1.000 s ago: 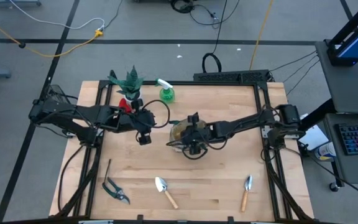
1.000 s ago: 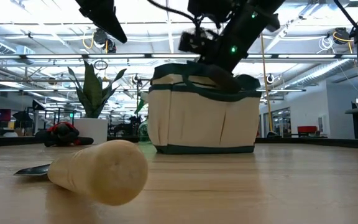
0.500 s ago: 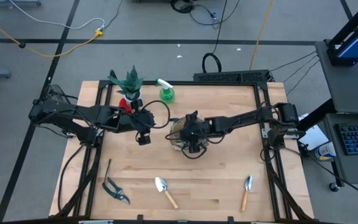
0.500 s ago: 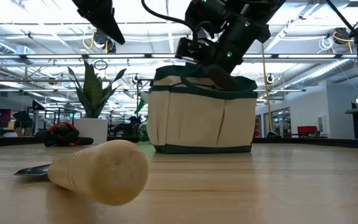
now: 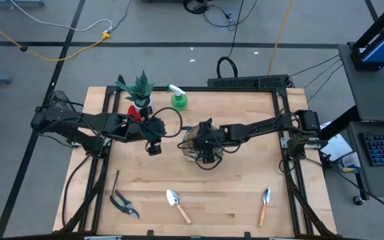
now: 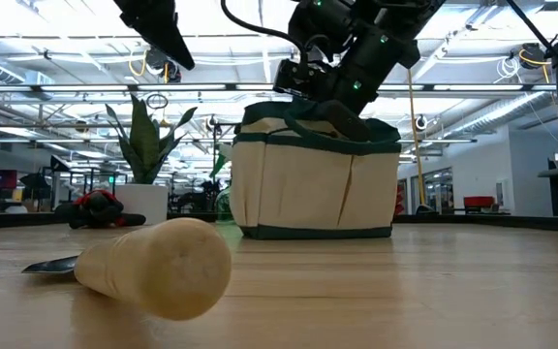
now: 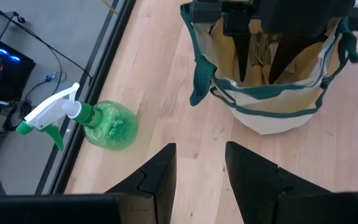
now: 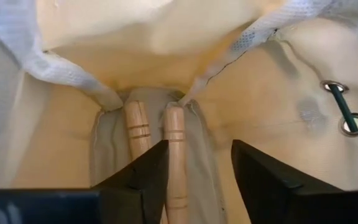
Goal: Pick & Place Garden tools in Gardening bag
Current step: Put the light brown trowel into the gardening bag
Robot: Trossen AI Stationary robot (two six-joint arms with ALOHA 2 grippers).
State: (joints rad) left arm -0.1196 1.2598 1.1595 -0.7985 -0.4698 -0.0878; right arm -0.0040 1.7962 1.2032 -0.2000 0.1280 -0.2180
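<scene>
Two wooden handles lying inside gardening bag; right gripper fingers apart above them, gripping nothing

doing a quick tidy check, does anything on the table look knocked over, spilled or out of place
Nothing stands out. The round beige canvas bag with green trim stands upright, as does the green spray bottle with white nozzle. The wooden-handled trowels and dark pruning shears lie flat, apart, on the wooden table.
</scene>
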